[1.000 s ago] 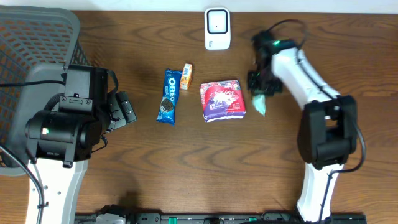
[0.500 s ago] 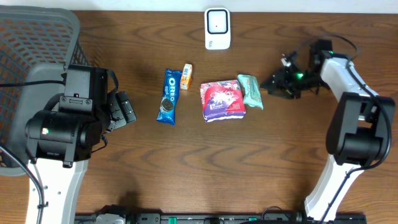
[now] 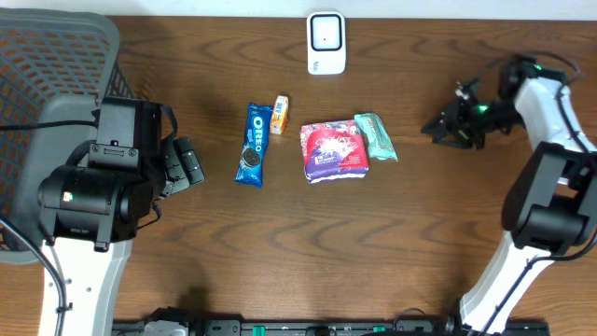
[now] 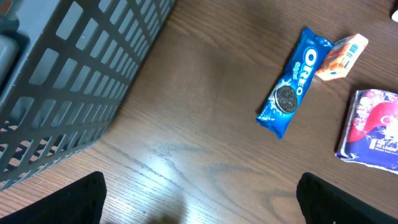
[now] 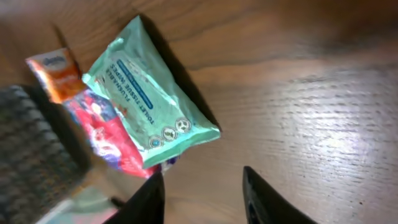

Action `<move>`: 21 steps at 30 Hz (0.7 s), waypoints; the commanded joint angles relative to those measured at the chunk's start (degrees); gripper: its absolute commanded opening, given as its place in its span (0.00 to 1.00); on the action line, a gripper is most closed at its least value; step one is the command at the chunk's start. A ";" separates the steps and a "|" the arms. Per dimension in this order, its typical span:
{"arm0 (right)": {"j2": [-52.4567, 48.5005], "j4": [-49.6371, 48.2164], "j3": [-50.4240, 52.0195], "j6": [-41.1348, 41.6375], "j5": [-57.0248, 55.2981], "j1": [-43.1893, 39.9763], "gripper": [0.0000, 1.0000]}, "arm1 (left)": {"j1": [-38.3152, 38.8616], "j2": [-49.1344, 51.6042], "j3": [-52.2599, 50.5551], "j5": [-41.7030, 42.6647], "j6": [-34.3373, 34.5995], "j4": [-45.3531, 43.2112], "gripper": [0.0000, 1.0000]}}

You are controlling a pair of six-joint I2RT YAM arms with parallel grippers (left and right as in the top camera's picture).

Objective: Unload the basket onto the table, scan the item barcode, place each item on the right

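Right hand [image 5: 202,196] empty, jaws part-open; green tissue packet [image 5: 149,106] lies on desk [image 5: 323,124] just ahead of it, against red pack [image 5: 99,137]; left hand [image 4: 199,205] wide, idle; scan at scanner [image 3: 326,42] unconfirmed, other items probably remain.

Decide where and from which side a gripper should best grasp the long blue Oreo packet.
Probably across its narrow width near the middle, coming straight down. The blue Oreo packet lies flat on the wooden table with only its left long side fully free; the small orange packet crowds one end.
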State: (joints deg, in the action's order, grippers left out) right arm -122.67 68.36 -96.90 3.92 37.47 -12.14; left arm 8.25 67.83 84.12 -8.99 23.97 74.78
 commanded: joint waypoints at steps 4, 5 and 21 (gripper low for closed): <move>3.17 -2.16 -1.73 -1.25 -17.05 13.35 0.60 | -0.31 0.33 0.52 -0.63 -0.35 0.22 0.98; 3.13 -2.99 -1.70 -0.33 -20.17 15.52 0.63 | -0.31 0.33 0.52 -0.63 -0.35 0.22 0.98; 2.54 -9.92 -0.44 5.86 -43.15 27.98 0.83 | -0.31 0.33 0.52 -0.63 -0.35 0.22 0.98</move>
State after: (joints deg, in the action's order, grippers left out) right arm -120.99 59.00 -97.69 8.32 -0.73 16.08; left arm 8.25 67.83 84.12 -8.99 23.94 74.81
